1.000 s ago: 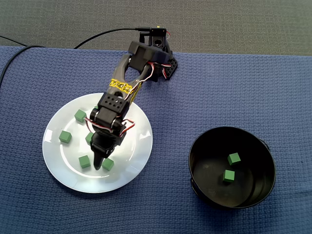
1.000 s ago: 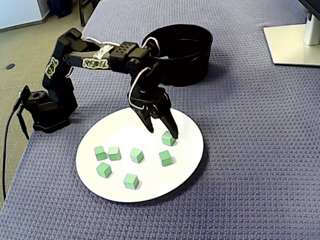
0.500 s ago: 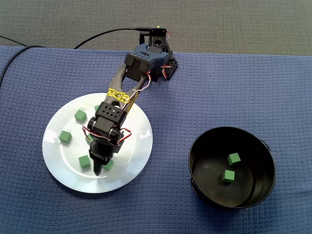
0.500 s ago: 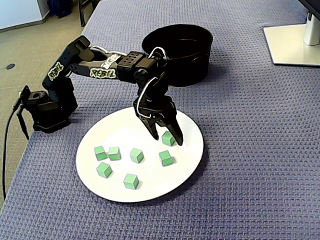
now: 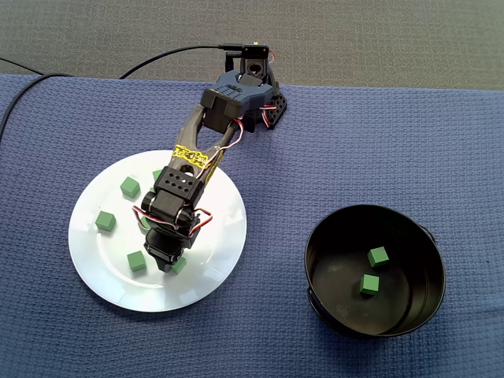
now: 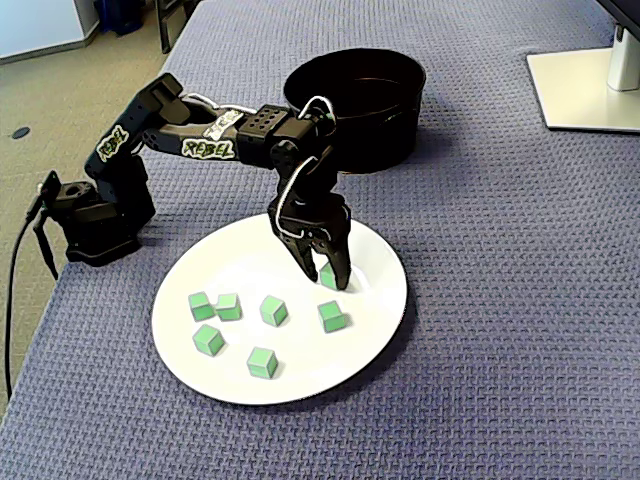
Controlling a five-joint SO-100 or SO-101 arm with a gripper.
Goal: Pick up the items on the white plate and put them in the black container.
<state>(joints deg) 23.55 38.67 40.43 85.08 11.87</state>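
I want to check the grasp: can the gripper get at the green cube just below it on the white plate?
Probably not: that green cube lies beside the fingers, not between them; the other cubes lie apart.

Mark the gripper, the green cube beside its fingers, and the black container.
gripper (image 6: pixel 327 284): a fixed view, midway between fingertips.
green cube (image 6: pixel 327 272): a fixed view, visible face beside the fingers.
black container (image 6: pixel 380 145): a fixed view, outer wall.
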